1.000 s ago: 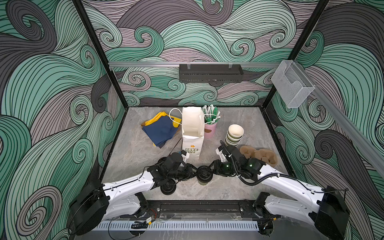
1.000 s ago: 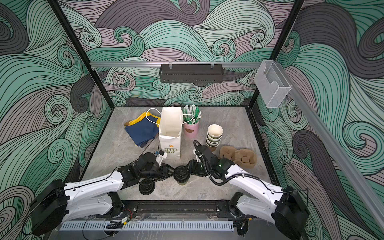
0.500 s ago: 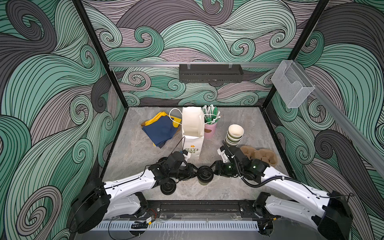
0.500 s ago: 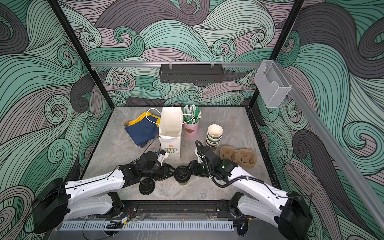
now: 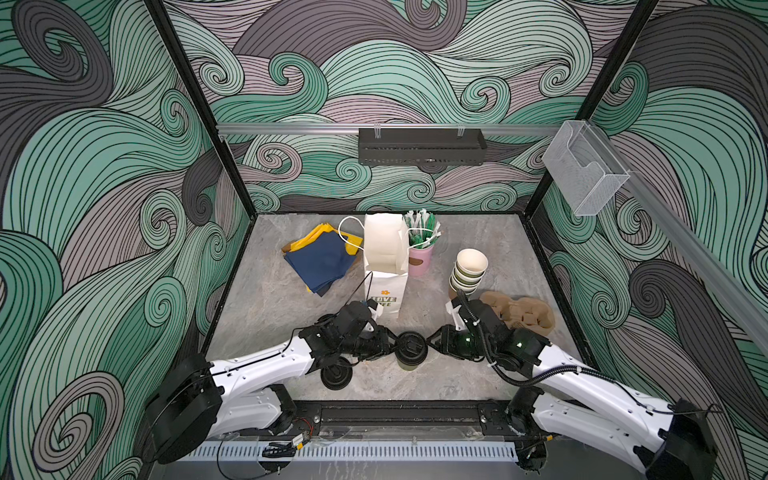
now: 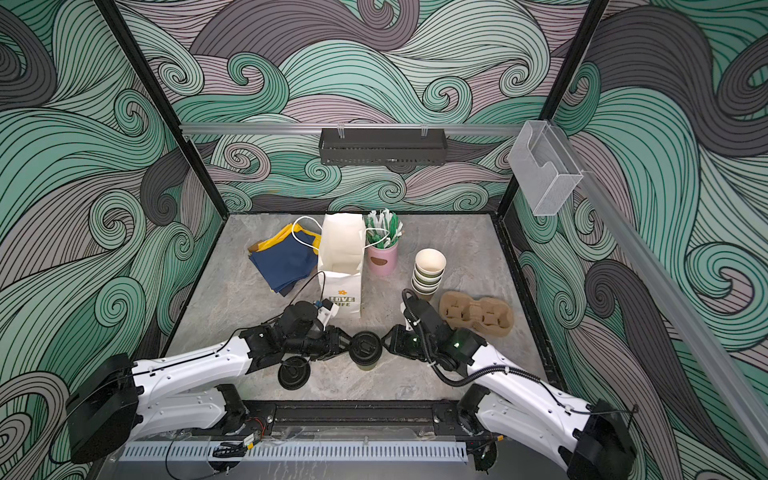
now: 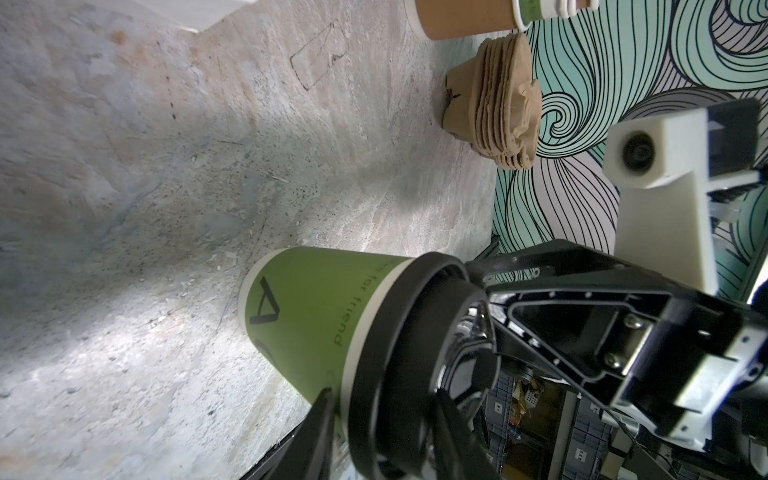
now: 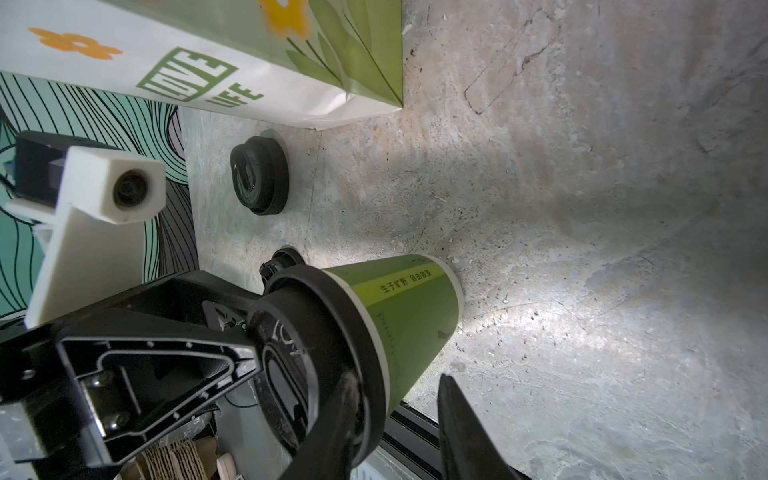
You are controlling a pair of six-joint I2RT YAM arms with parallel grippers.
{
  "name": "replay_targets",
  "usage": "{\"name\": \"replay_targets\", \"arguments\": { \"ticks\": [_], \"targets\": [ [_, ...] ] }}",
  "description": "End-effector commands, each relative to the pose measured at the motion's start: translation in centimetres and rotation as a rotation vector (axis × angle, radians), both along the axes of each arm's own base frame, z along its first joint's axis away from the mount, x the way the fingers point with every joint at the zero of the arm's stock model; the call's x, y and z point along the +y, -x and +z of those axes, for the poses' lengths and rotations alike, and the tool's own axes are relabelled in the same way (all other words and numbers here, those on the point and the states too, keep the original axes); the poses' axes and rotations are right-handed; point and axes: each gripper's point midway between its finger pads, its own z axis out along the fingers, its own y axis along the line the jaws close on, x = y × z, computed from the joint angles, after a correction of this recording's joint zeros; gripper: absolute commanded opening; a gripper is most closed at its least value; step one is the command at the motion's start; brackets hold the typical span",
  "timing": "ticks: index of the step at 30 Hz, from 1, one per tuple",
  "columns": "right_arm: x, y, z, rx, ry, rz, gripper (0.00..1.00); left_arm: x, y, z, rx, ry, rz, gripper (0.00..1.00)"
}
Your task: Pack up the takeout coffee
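Left wrist view: a small olive-green paper cup (image 7: 316, 316) capped with a black round plastic sip lid (image 7: 399, 353) stands upright near the front edge of the grey stone-look tabletop (image 5: 270, 307), hemmed in by both arms. The left gripper (image 7: 386, 436) straddles the lidded rim, one finger on the lid side and one on the cup wall; whether it truly clamps cannot be told. The right gripper (image 8: 395, 424) meets the lid from the opposite side with its jaws parted, and one of its fingers (image 8: 461, 428) stands just clear of the cup wall.

The step in hand appears to be seating the lid firmly on this cup. No second lidded cup shows.

Separate black plastic lids (image 5: 336, 376) lie on either side of the left arm. Farther back stands the white paper bag printed "LOVE LIFE" (image 5: 384, 266), open at the top. To its right are a stack of lidless paper cups (image 5: 469, 272) and a stack of brown moulded-pulp cup carriers (image 5: 519, 316).

The next move likely calls for one steady hold on the cup wall below the lid, while the other arm lets go. The cup must then be carried level to the carrier or bag.
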Motion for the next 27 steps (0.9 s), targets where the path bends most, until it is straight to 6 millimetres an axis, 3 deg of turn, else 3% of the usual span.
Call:
{"name": "replay_targets", "arguments": {
  "ticks": [1, 16, 27],
  "targets": [
    [1.2, -0.4, 0.2, 0.018, -0.062, -0.006, 0.33, 2.6, 1.9, -4.8, 0.102, -0.193, -0.009, 0.36],
    [0.5, 0.8, -3.7, 0.159, 0.003, -0.029, 0.18, 3.1, 2.1, -5.5, 0.114, -0.223, -0.009, 0.36],
    [-0.6, 2.6, -5.6, 0.223, 0.079, 0.03, 0.15, 3.2, 2.0, -5.6, 0.116, -0.231, -0.002, 0.36]
  ]
}}
